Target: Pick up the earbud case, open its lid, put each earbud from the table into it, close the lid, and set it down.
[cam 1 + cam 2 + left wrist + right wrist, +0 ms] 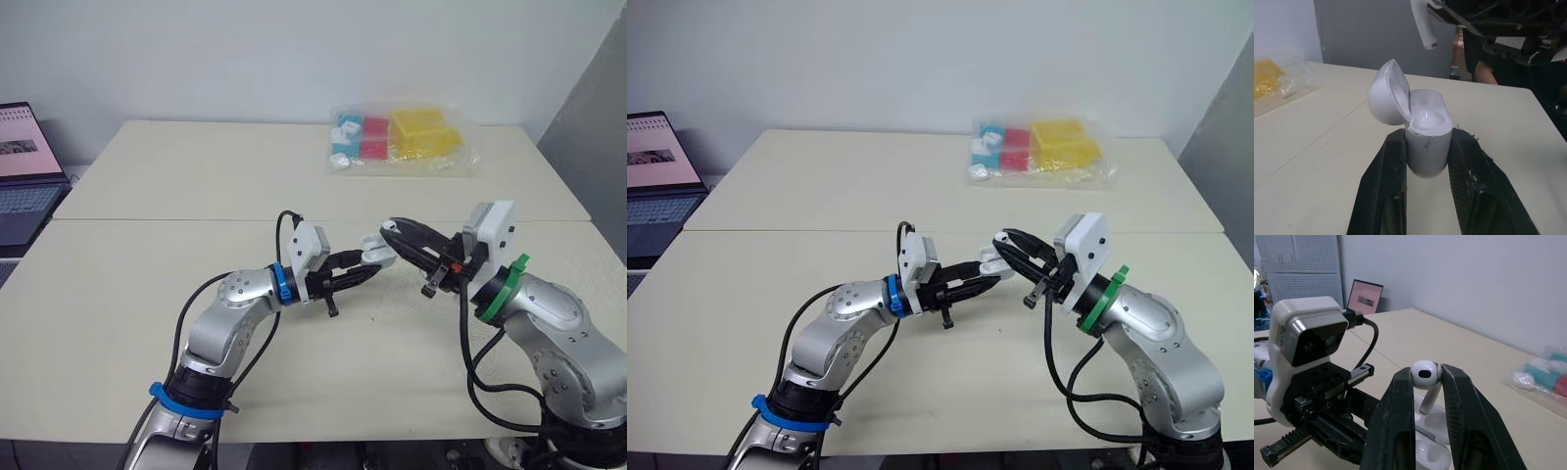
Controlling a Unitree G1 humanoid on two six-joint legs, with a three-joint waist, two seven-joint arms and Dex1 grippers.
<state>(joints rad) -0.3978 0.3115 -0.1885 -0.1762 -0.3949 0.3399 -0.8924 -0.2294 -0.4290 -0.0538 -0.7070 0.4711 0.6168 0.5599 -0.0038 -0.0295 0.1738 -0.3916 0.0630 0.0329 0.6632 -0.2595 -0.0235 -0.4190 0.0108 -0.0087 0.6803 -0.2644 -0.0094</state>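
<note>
L pincer (987, 274) grips earbud case (993, 260) above table (823, 186), R pincer (1008, 242) tip just over it.

Earbud (1424, 373) above case (1425, 142) (bag (407, 137) behind).

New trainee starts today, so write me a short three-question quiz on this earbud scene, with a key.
1. True or false: the lid of the earbud case is shut.
2. The earbud is: A. seated in the case, B. resting on the lid, C. held by the right gripper.
3. Fill in: the left gripper is clamped on the ____.
Key: 1 false; 2 C; 3 earbud case.
</note>
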